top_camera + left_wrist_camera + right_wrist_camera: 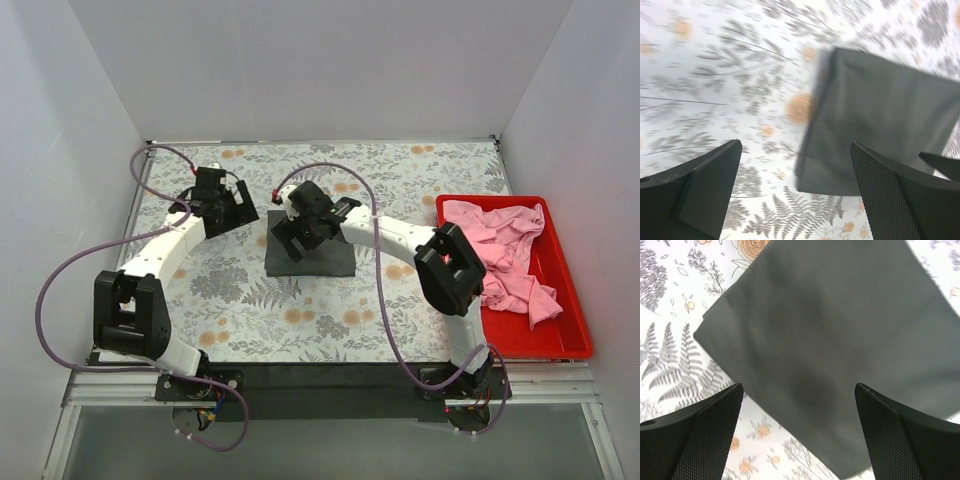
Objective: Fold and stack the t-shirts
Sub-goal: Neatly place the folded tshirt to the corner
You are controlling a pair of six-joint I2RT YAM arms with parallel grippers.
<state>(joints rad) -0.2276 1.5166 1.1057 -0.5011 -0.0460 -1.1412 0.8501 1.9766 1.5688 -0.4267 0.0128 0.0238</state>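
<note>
The dark charcoal grey t-shirt (320,257) lies folded into a flat rectangle near the middle of the floral cloth; it also shows in the left wrist view (880,125) and the right wrist view (830,340). Pink t-shirts (500,255) lie crumpled in the red tray. My right gripper (293,243) hovers over the folded shirt's left part, open and empty; its fingers (705,440) frame the cloth from above. My left gripper (230,212) is open and empty to the left of the shirt, above bare table cloth (715,90).
The red plastic tray (565,335) stands at the right edge of the table. White walls enclose the back and both sides. Purple cables loop from both arms. The floral table cloth (300,320) covers the work area.
</note>
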